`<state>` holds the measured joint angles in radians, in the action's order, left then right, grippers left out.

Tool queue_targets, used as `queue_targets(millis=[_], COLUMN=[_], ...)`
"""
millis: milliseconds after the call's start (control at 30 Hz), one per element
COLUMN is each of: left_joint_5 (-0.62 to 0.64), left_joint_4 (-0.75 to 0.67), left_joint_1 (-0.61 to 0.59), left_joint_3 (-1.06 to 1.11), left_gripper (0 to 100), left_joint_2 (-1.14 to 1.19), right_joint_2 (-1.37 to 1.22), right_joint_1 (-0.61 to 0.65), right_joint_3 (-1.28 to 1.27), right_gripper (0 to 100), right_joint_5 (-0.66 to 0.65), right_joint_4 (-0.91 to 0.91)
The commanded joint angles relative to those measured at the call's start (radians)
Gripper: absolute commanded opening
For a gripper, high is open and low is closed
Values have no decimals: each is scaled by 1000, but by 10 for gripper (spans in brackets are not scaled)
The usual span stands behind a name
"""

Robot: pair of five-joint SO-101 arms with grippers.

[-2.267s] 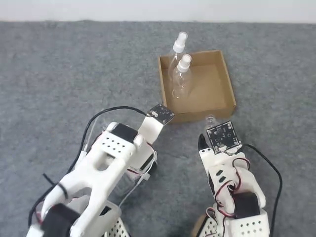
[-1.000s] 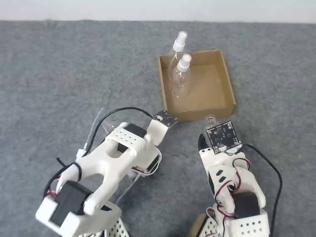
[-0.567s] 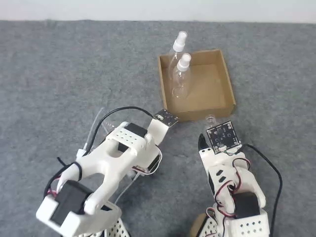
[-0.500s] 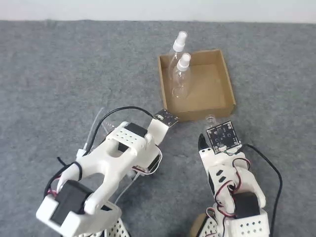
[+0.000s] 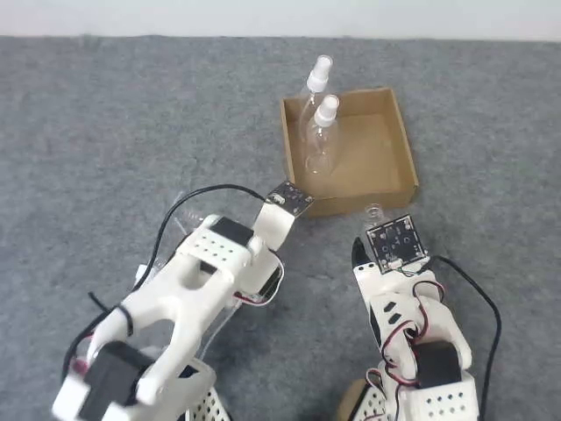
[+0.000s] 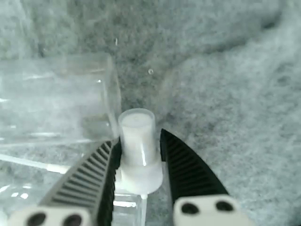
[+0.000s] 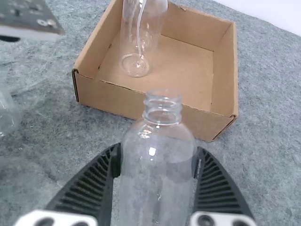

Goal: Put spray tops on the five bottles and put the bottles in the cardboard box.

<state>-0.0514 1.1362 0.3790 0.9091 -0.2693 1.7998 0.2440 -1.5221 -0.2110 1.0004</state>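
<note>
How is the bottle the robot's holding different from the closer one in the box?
The held bottle has an open neck, no spray top; the boxed bottle wears a white one. The held bottle is clamped in the right gripper outside the cardboard box; the boxed bottle stands inside. Both are clear plastic.

No readable txt, labels, nos. or signs. Walls of cardboard box [image 7: 141, 101] plain brown, clear bottle [image 7: 157, 155] bare plastic. Marks on circuit board [image 5: 394, 240] at right arm's wrist too small to read.
</note>
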Motion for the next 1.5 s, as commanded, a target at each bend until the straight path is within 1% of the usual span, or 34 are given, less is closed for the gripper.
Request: queue_targets(millis=[0, 333, 633, 867, 1033, 1300, 1367, 1467], left_joint_5=[2, 6, 9, 84, 84, 84, 84, 84], left_joint_4=[12, 72, 83, 100, 144, 147, 147, 147], left_joint_1=[-6, 0, -8, -8, -8, -8, -8, -12], left_joint_3=[12, 12, 10, 15, 7, 15, 15, 15], left_gripper=[41, 41, 41, 39, 37, 35, 13, 10], left_joint_2=[-138, -272, -365, -457, -512, -606, -618, -637], right_joint_2=[16, 16, 16, 16, 16, 16, 16, 16], right_joint_1=[-10, -12, -13, -13, -13, -13, -13, -13], right_joint_3=[17, 17, 17, 17, 17, 17, 17, 17], right_gripper=[111, 111, 111, 111, 111, 111, 111, 111], right_joint_5=[3, 3, 3, 3, 3, 3, 3, 3], right_joint_4=[-27, -27, -27, -27, -27, -27, -27, -27])
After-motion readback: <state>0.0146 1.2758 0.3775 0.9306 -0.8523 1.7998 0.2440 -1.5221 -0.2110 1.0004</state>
